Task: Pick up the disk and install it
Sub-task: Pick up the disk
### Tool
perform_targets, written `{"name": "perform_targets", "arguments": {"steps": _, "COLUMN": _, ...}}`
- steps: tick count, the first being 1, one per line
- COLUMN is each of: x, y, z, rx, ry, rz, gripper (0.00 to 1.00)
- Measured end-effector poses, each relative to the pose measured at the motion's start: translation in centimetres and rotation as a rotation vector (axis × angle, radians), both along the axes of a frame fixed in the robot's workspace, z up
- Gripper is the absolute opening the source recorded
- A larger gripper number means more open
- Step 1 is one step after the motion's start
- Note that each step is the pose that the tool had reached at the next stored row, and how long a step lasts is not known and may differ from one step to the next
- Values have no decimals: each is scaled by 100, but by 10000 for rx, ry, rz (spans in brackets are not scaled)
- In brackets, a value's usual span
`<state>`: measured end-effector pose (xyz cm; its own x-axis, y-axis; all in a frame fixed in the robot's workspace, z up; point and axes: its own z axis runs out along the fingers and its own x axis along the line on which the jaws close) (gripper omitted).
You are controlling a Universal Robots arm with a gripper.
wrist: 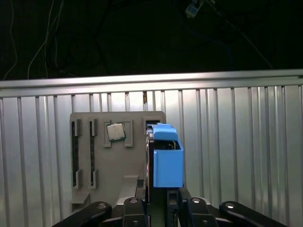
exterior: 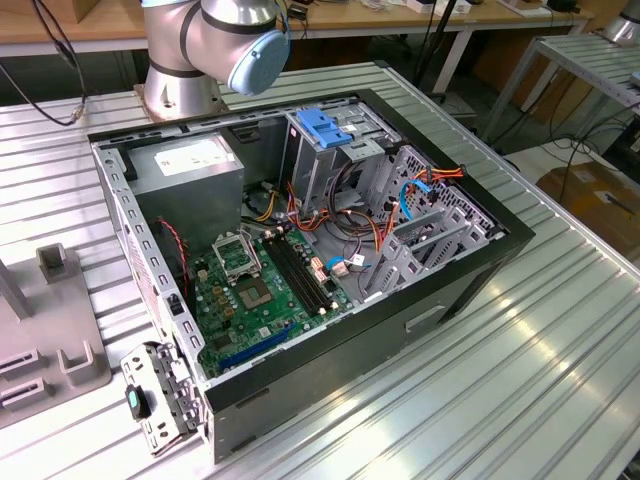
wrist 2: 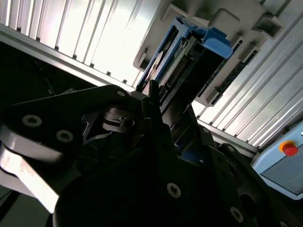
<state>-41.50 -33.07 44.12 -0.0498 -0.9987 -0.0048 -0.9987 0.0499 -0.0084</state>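
Closest to the lens in both wrist views is the black gripper (wrist: 157, 195), matte metal with round screw heads, clenched on the disk (wrist: 168, 163). The disk stands on edge between its fingers with a smooth blue plastic rail facing the first wrist camera. In the second wrist view the disk (wrist 2: 182, 66) shows a row of small contacts along one edge and a blue tab at its far end. No writing on it can be read.

Just behind the disk lies a flat grey plastic holder (wrist: 118, 165) with narrow slots and a square processor chip (wrist: 116, 131) seated in a recess. Whether the disk touches the holder cannot be told. The holder lies on a ribbed aluminium bench (wrist: 236, 156), which is bare beside the disk on the side away from the holder and ends at a straight far edge.

In the exterior view an open black computer case (exterior: 470, 270) lies on the bench with bare ribbed metal in front of it. Inside are a green circuit board (exterior: 260, 290), orange and red cables, a grey power supply (exterior: 190, 170) whose white sticker (exterior: 195, 155) has print that cannot be made out, and a grey drive cage (exterior: 325, 165) with a blue latch (exterior: 325, 125). The arm (exterior: 190, 50) is mounted at the far side.
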Motion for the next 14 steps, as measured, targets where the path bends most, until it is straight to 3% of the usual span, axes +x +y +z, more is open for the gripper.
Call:
{"name": "perform_targets", "arguments": {"steps": 3, "x": 0, "y": 3, "z": 72, "rx": 1, "ry": -2, "rz": 0, "gripper": 35}}
{"name": "perform_targets", "arguments": {"steps": 14, "x": 0, "y": 22, "z": 248, "rx": 0, "ry": 0, "rz": -1, "gripper": 35}}
